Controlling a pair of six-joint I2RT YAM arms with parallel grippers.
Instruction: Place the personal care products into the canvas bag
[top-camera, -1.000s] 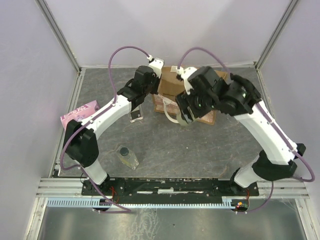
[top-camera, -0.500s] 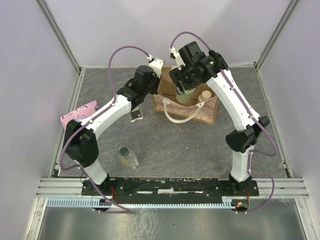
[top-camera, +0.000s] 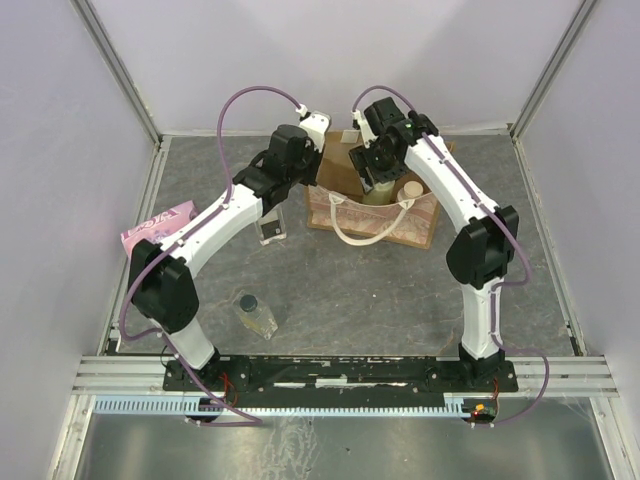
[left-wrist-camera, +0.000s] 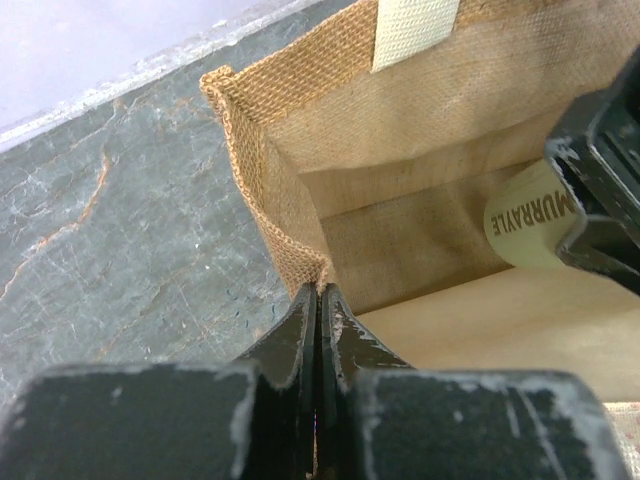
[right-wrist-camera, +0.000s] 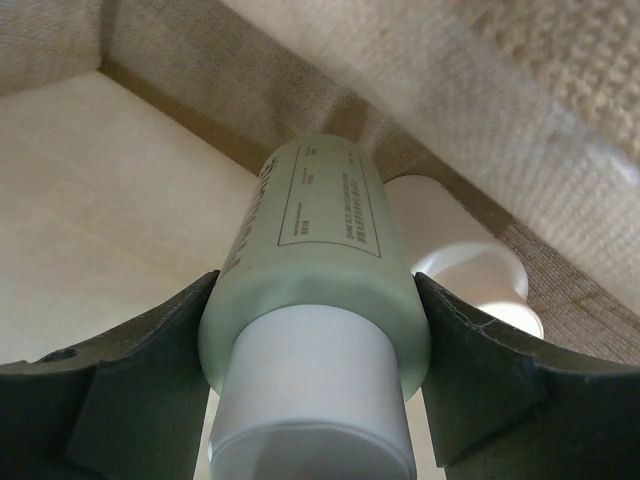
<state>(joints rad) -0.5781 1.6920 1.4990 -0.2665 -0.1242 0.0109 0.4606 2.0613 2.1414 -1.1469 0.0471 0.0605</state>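
Step in hand: setting the green bottle (right-wrist-camera: 320, 230) down in the bag (top-camera: 385, 228). The right gripper (right-wrist-camera: 315, 285) is inside the bag mouth, fingers wide and clamped on the bottle's body, white cap toward the wrist. The left gripper (left-wrist-camera: 320, 292) is pinched flat on the bag's rim at a corner seam, holding the mouth open. To do it well: lower until the base is near the bag floor, clear of the cream bottle (top-camera: 410, 188) just beside it, then open the fingers fully and lift straight up so neither finger catches the handles. The left should hold the rim until the right is out. Count: bottles four, namely one green (gripped), one cream (in bag) and two clear on the table (top-camera: 350, 290), one standing (top-camera: 256, 313) and one near the left arm (top-camera: 270, 230). Bag one. Pink packet (top-camera: 158, 225) one.
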